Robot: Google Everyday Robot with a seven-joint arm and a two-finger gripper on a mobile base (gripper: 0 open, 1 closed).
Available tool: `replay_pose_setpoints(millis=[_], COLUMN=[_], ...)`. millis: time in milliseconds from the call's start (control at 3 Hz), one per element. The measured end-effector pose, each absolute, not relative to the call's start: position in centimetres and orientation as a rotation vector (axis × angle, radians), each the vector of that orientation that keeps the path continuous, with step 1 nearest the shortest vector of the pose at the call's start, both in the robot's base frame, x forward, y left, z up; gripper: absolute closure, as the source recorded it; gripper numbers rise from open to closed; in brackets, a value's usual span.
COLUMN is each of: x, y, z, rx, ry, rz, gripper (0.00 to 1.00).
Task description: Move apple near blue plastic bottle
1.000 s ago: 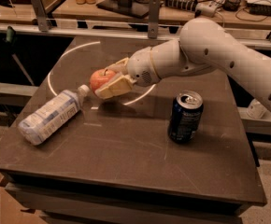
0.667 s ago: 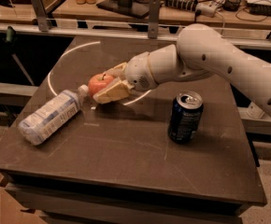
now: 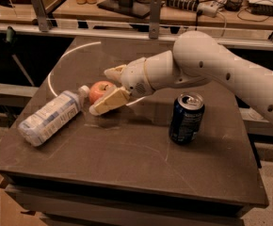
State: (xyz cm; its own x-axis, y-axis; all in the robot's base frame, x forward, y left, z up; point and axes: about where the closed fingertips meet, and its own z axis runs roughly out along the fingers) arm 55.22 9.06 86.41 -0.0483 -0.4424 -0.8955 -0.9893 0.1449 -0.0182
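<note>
blue plastic bottle (image 3: 49, 117): lies on its side on the bench (image 3: 127, 173).
apple (image 3: 99, 89): just beside the bottle's white cap.
end effector (image 3: 100, 92): open at the apple, not gripping it.
job: looks nearly done.

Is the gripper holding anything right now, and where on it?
The gripper, beside the clear plastic bottle, is open at the round red-orange apple, holding nothing.

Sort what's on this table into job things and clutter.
Job:
bottle, lying on its side
apple, by the bottle's cap
claw, open at the apple

Clutter:
can, upright, apart from the rest
</note>
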Motion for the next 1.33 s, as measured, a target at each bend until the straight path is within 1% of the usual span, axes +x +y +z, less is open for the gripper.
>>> replay_pose_setpoints(millis=[333,667,1000,1333], x=[55.1,56.5,59.1,62.0], y=[9.1,6.4,2.8,-1.2], z=[86.4,87.5,89.6,91.6], rx=[-1.411,-1.385,-1.365,-1.318], ry=[1.618,1.647,1.672,1.716], rz=[0.841,0.740,0.562,0.323], gripper=[0.00,0.00,0.00,0.00])
